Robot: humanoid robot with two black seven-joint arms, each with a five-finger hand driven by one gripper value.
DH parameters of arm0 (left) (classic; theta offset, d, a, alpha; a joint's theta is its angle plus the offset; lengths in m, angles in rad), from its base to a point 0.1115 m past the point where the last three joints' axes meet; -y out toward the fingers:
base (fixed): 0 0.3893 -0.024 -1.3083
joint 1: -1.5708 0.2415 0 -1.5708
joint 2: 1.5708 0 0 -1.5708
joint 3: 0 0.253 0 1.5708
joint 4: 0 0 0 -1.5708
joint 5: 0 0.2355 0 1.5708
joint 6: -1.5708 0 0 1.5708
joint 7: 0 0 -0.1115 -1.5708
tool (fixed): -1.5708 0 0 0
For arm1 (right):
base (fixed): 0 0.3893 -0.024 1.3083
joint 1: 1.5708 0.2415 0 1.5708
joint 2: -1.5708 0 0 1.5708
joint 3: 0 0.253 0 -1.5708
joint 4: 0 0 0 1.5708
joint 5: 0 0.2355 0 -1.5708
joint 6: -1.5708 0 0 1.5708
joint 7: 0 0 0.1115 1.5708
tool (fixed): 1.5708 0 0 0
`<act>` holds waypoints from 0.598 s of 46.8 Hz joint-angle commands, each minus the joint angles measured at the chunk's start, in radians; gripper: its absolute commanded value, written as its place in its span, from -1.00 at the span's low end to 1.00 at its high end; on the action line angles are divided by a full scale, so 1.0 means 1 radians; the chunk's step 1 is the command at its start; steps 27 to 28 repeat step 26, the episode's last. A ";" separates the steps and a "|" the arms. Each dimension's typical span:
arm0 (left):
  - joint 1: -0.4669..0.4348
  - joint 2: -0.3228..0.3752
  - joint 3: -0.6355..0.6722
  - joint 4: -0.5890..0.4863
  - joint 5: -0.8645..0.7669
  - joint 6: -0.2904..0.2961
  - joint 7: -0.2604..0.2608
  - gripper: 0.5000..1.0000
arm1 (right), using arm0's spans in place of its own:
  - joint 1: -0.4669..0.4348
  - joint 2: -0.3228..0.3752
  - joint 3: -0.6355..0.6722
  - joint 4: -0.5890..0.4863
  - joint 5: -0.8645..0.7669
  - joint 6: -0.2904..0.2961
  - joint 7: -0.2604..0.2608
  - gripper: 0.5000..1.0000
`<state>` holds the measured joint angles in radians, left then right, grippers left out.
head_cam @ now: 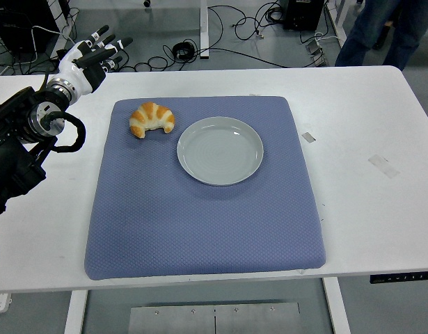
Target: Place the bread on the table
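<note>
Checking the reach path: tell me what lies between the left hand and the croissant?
Nothing stands there: in the head view only bare white table and the blue mat's corner separate the left hand from the croissant.

- Setting: a robotics laboratory or test room, not a home or a kitchen.
- Work surface: a plain white table on metal legs, with a control panel on its near right edge, of the adjustable kind found in labs and offices.
- Surface markings: small pieces of tape are stuck on the bare tabletop.
- Test area: a blue quilted mat covers the table's middle.
- Floor: grey and smooth, with loose black cables lying in loops beyond the table.
- Equipment: dark boxes stand on the floor at the far left and far centre.
- Personnel: a person's legs show at the top right.
</note>
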<state>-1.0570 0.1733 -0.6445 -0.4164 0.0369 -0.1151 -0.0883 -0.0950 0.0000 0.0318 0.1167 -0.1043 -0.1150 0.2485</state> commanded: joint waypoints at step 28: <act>0.000 0.000 0.002 0.004 0.001 0.000 0.002 0.92 | 0.003 0.000 0.010 0.012 0.000 0.003 0.000 1.00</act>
